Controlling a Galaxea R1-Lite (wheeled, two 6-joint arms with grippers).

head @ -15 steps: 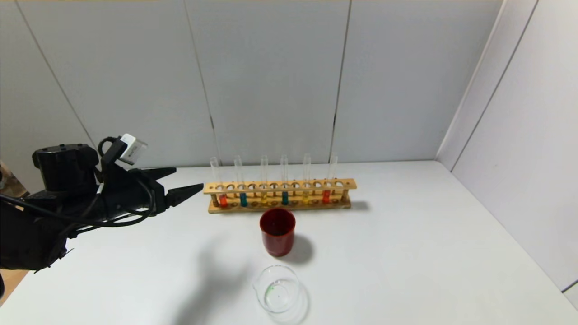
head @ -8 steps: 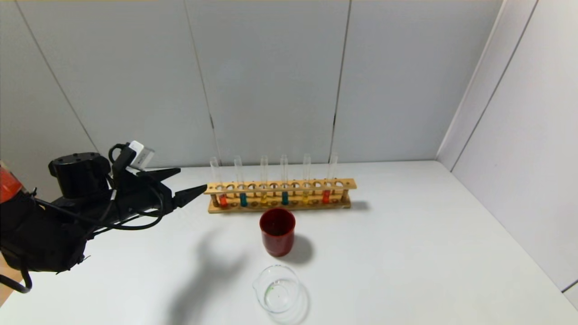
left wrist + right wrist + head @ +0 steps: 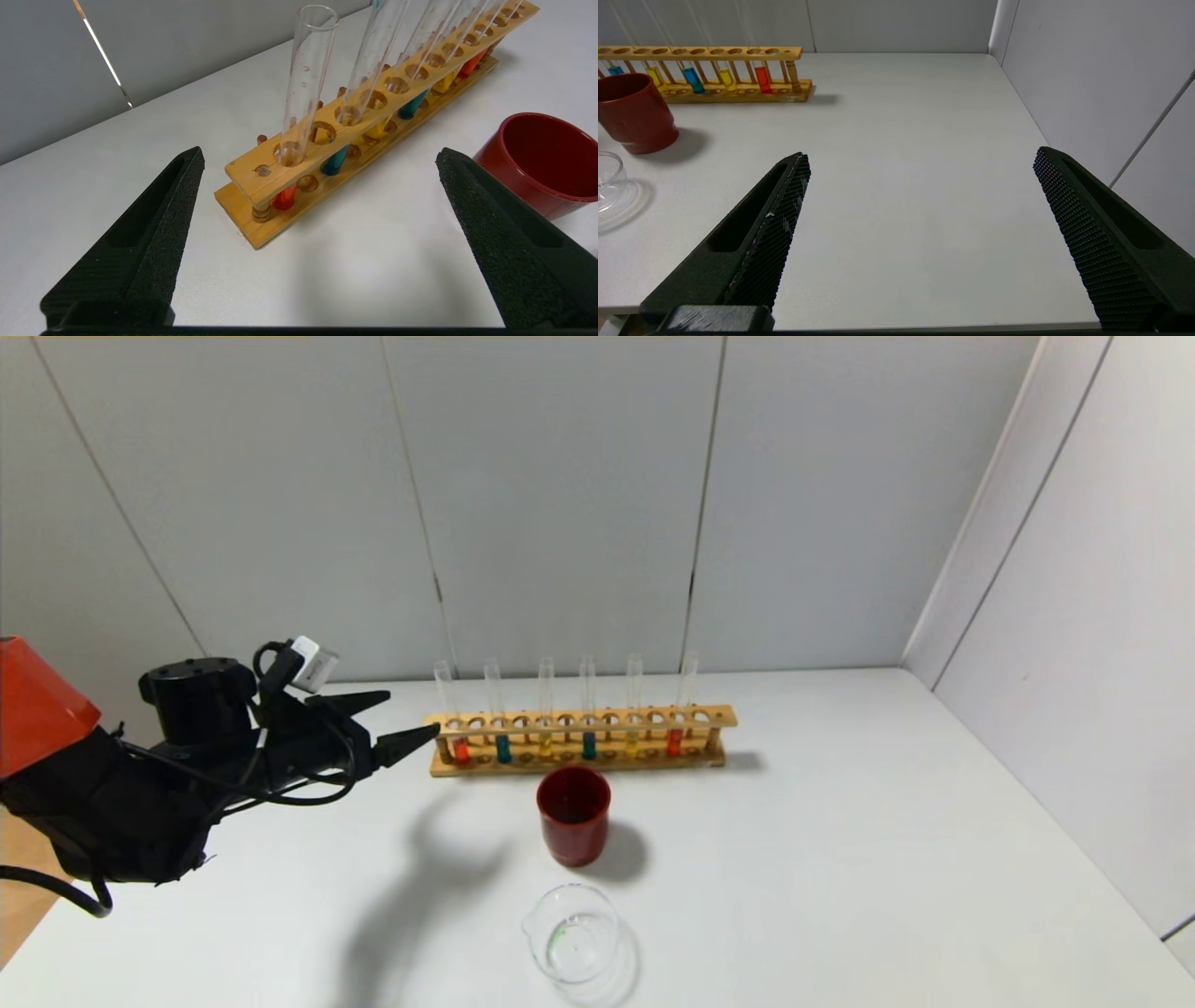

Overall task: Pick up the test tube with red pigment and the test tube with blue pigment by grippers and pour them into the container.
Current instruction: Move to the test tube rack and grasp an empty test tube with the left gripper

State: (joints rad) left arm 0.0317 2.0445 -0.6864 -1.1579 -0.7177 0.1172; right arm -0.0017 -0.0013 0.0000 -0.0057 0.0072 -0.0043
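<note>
A wooden rack (image 3: 579, 739) at the back holds several upright tubes. Red-pigment tubes stand at its left end (image 3: 461, 749) and near its right end (image 3: 674, 742). Blue-pigment tubes stand second from left (image 3: 503, 748) and in the middle (image 3: 589, 745). My left gripper (image 3: 411, 712) is open and empty, just left of the rack's left end. In the left wrist view (image 3: 320, 151) the left red tube (image 3: 299, 93) and a blue tube (image 3: 334, 161) lie ahead between the jaws. The clear beaker (image 3: 571, 947) sits near the front. My right gripper (image 3: 920, 156) is open and empty over the table's front right.
A dark red cup (image 3: 573, 814) stands between the rack and the beaker. Yellow-liquid tubes (image 3: 546, 747) stand among the others. Grey walls close the back and right side. The table edge runs along the left, under my left arm.
My left arm has moved forward and to the right, bringing its open gripper close to the rack's left end. Nothing else has moved.
</note>
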